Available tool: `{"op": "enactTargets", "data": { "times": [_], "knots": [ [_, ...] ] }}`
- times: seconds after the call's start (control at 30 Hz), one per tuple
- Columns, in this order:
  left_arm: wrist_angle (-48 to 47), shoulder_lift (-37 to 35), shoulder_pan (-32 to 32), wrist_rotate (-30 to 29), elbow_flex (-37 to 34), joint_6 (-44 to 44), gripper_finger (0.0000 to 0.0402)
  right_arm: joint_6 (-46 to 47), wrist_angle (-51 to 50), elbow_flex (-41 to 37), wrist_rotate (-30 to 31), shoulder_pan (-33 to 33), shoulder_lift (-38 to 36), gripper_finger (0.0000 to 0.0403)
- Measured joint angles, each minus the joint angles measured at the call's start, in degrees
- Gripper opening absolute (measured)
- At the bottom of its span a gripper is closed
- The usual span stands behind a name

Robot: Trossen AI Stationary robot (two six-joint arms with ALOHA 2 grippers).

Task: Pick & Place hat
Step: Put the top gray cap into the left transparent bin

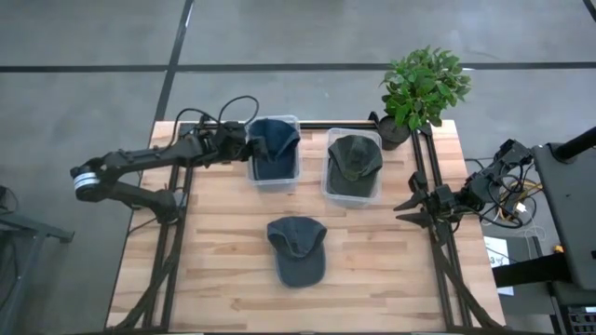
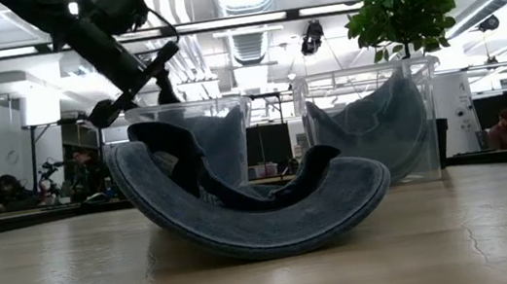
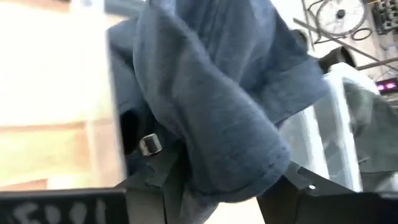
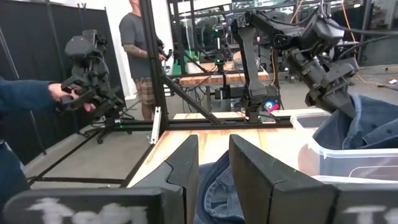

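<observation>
A blue denim hat point(image 1: 275, 149) lies in the left clear bin point(image 1: 253, 172) and rises above its rim point(image 4: 367, 124). My left gripper point(image 1: 244, 141) is at that bin's left rim, open, with a fold of the hat point(image 3: 211, 93) bulging between its fingers point(image 3: 230, 186). A dark grey-blue hat point(image 1: 296, 249) rests upside down on its crown at the table's middle point(image 2: 242, 202). A dark green hat point(image 1: 354, 158) sits in the right bin point(image 1: 328, 186). My right gripper point(image 1: 402, 209) waits at the table's right edge, open, pointing left point(image 4: 214, 155). My left gripper comes slanting down from the table's left at the blue hat's left part point(image 3: 236, 180), and bunched cloth fills the gap between its spread fingers. Whether the fingers touch the cloth I cannot tell. The hat's bulk lies in the bin.
A potted plant point(image 1: 424, 84) stands at the far right corner behind the right bin. Black frame rails run along the table's left and right edges point(image 1: 438, 251). Bare wood lies around the middle hat. Beyond the table a person point(image 4: 140, 50) stands, and a hand point(image 4: 56, 93) holds a device.
</observation>
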Motion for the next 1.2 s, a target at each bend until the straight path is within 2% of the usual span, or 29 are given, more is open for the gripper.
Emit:
{"op": "enactTargets", "data": {
  "times": [0.3,0.63,0.87,0.97,1.1,1.2],
  "knots": [
    [-1.2,-4.0,0.3,-0.4,7.1,10.9,0.0165,0.1,1.0,0.0,0.0,0.0,0.0,0.0086],
    [-9.8,-3.6,0.1,-1.0,5.1,4.0,0.0165,0.1,1.0,0.0,-0.4,0.0,0.0,0.0086],
    [-5.3,-4.3,0.3,-1.2,9.0,11.2,0.0165,1.0,1.1,0.0,-0.4,0.0,0.1,0.0086],
    [-3.9,-3.3,0.8,-1.2,9.6,15.0,0.0165,1.0,1.1,0.0,-0.5,0.0,0.1,0.0086],
    [-4.3,-0.4,2.8,-1.0,8.4,15.3,0.0165,1.0,1.2,0.0,-0.5,0.0,0.1,0.0086],
    [-4.3,3.0,4.3,1.3,7.7,14.9,0.0165,1.5,1.2,0.0,-0.5,0.0,0.1,0.0086]
  ]
}}
